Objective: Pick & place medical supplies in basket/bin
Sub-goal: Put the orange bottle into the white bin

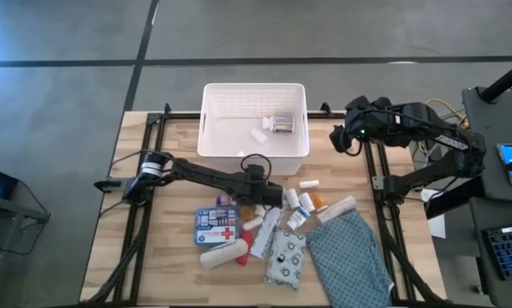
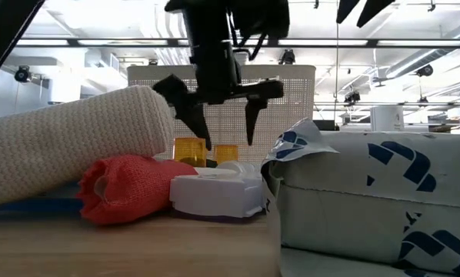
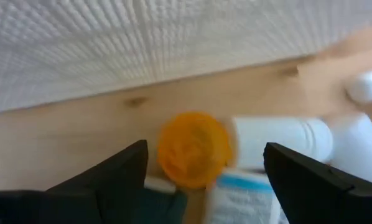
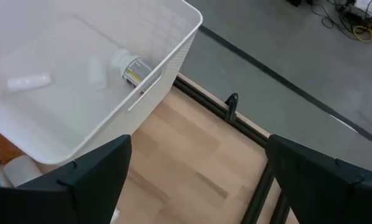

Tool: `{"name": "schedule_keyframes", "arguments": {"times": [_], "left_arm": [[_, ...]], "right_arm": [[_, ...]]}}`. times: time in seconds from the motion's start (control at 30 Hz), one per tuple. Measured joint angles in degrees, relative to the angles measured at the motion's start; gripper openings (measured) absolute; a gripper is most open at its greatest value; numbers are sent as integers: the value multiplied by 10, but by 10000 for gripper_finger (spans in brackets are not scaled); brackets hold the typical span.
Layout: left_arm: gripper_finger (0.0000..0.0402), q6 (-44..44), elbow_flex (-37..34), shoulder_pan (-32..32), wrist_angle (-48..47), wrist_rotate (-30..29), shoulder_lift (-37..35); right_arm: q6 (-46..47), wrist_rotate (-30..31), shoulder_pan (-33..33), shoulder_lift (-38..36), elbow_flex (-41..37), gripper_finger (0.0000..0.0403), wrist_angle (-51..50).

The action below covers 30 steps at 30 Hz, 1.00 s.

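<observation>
Right up against the low cam there's a white packet with blue print (image 2: 368, 200), plus a cream knit roll (image 2: 68, 150) and a red one (image 2: 126, 188). My left pincer (image 2: 226, 127) is hanging over the supply pile with the fingers spread wide, nothing in them. Straight below sits the orange vial (image 3: 192, 149), just beside the white basket (image 1: 211, 145). A pill bottle (image 1: 280, 125) lies inside the basket. My right pincer (image 4: 195, 180) is parked off by the basket's right side, wide open too, empty
</observation>
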Motion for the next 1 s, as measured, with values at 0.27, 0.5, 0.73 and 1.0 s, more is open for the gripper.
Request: {"name": "schedule_keyframes", "arguments": {"times": [0.27, 0.5, 0.73, 1.0], "left_arm": [[222, 4, -28, 2, -1, 30, -1], [145, 29, -24, 0, 6, 25, -1], [132, 45, -8, -10, -4, -16, -21], [132, 177, 34, -93, 101, 3, -127]], "right_arm": [[-9, 0, 0, 0, -1, 359, 0], [-18, 0, -6, 0, -1, 359, 6], [-26, -1, -6, 0, -1, 359, 21], [-32, -2, -6, -5, -1, 359, 20]]}}
